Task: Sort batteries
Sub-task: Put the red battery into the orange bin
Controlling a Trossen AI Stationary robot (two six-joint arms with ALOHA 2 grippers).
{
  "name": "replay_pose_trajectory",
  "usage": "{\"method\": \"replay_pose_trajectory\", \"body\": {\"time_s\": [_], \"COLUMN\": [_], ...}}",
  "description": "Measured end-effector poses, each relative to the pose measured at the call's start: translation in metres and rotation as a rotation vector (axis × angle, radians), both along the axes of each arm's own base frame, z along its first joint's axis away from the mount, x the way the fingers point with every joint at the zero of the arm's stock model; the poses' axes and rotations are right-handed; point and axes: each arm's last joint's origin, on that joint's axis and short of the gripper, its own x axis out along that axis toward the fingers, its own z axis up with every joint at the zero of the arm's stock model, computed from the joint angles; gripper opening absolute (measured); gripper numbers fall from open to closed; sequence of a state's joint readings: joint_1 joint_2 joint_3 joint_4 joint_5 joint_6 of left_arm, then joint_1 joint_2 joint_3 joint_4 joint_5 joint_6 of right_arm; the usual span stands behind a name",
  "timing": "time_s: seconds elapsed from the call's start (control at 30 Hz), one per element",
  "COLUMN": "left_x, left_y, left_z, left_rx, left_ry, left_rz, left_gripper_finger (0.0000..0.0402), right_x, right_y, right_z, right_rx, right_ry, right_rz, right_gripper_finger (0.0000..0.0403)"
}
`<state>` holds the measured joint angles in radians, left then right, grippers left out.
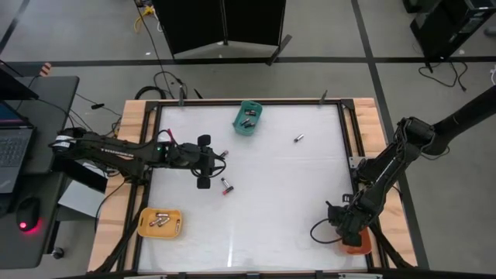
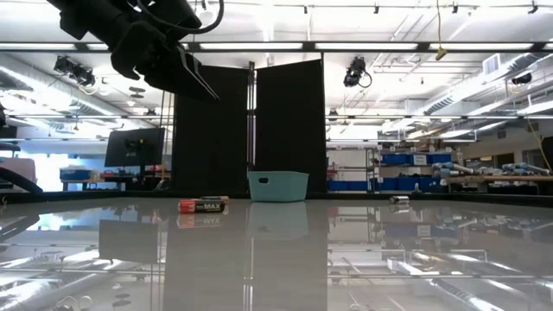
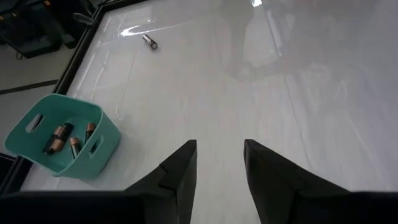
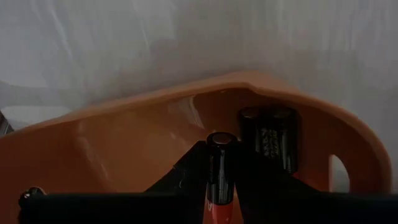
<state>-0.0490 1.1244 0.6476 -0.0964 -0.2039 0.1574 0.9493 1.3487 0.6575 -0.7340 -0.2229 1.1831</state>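
Down in the near right corner of the table, the right gripper [image 4: 221, 186] is hanging inside an orange tray [image 1: 358, 246], its fingers pinching a slim battery [image 4: 220, 167] that is standing upright between them. Just beyond it a fatter dark cell [image 4: 268, 142] is standing upright in the same tray, near the far wall. The arm itself is covering most of that tray from above.

At the near left, a yellow tray [image 1: 160, 222] is holding a few silvery cells lying flat.

Toward the middle, the left gripper [image 1: 204, 162] is hovering above the white table [image 1: 287, 209], its fingers [image 3: 180, 177] spread apart with nothing between them. Just beside it on the surface a red-ended battery [image 1: 227, 186] is lying on its side; from table height it is showing its length across the view, label outward [image 2: 203, 206].

Farther back, a teal bin [image 1: 248, 117] is sitting near the far edge, holding several batteries [image 3: 62, 138] lying lengthwise side by side. Well to its right a lone silvery cell [image 1: 297, 139] is lying flat, angled diagonally on the table.

The glossy tabletop is mirroring ceiling lights. Behind the table black partition panels [image 2: 251, 130] are standing, with shelving and blue bins beyond. A desk with a laptop [image 1: 15, 147] is sitting left of the table.
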Motion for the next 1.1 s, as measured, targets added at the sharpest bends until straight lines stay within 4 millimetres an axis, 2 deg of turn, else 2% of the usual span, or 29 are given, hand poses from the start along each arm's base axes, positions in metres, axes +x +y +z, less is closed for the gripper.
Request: {"method": "replay_pose_trajectory", "body": {"time_s": [0.2, 0.43, 0.67, 1.1], "left_x": [0.000, -0.001, -0.001, -0.001], "left_y": [0.000, 0.000, 0.000, 0.000], "left_z": [0.000, -0.001, -0.001, -0.001], "left_rx": [0.000, -0.003, -0.003, -0.007], "left_ry": [0.001, 0.011, 0.011, 0.009], "left_rz": [0.001, 0.004, 0.005, 0.009], "left_gripper_finger": [0.0140, 0.0140, 0.0140, 0.0140], "right_x": [0.000, 0.001, 0.002, 0.012], "right_y": [0.000, 0.001, 0.004, 0.008], "right_z": [0.000, -0.006, -0.013, -0.001], "right_rx": [0.001, -0.022, -0.031, 0.005], "right_ry": [-0.002, 0.017, 0.053, 0.038], "right_rz": [0.011, 0.036, 0.056, 0.033], "right_gripper_finger": [0.0073, 0.0097, 0.0098, 0.0115]}}
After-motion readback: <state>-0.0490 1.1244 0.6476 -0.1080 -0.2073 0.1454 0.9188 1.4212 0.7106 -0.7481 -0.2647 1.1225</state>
